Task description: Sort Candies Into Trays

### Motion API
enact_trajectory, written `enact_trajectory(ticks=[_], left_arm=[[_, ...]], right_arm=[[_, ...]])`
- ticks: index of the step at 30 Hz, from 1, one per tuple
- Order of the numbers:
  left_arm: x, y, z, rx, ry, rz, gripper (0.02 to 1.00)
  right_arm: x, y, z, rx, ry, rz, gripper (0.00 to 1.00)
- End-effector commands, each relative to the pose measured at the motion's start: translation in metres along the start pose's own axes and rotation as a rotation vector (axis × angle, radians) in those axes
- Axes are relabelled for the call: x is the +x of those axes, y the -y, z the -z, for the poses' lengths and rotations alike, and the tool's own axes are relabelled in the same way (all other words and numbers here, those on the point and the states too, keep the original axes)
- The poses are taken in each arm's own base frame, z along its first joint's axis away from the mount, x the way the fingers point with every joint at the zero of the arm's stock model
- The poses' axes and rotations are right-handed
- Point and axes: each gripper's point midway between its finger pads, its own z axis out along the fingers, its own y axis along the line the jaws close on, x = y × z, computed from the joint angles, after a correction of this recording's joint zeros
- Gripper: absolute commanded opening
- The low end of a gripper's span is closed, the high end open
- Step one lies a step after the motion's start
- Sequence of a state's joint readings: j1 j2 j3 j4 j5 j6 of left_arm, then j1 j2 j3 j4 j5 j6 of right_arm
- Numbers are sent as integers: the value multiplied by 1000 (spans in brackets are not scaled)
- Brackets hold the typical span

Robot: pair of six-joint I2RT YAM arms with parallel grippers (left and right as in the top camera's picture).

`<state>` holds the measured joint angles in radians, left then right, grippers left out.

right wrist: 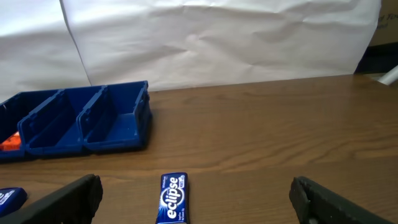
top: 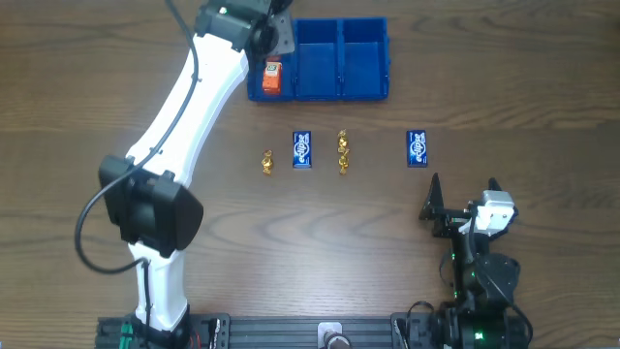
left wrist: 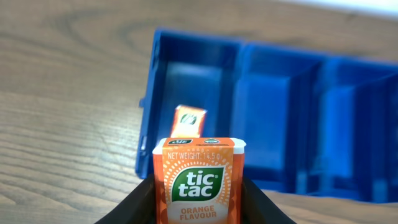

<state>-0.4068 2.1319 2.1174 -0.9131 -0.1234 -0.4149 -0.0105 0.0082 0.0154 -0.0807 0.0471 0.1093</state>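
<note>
We are looking past our right gripper (right wrist: pixel 196 186), its fingers spreading wide over the wooden table (right wrist: pixel 280 124). A blue mint pack (right wrist: pixel 172 198) is lying near the blue tray (right wrist: pixel 118 134), on the gripper's side. An orange pack (right wrist: pixel 9 142) is sitting in the tray's end compartment.

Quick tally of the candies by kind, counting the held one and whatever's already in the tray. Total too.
Orange box: 2 (one held, one in the tray at)
Blue pack: 2 ()
Gold wrapped candy: 3 ()
Total: 7
</note>
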Motion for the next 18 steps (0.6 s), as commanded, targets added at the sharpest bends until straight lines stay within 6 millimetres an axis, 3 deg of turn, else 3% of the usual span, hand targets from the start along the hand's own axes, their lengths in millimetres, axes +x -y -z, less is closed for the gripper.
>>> enact_trajectory(ticks=[1, 8, 18], left_arm=[[22, -11, -42, -13, -104, -69, 272], [32, -17, -73, -33, -138, -76, 268], [25, -12, -75, -14, -108, -84, 281]], right_arm=[[2, -2, 0, -9, -2, 10, 1000], [2, -2, 0, -9, -2, 10, 1000], [2, -2, 0, -9, -2, 10, 1000]])
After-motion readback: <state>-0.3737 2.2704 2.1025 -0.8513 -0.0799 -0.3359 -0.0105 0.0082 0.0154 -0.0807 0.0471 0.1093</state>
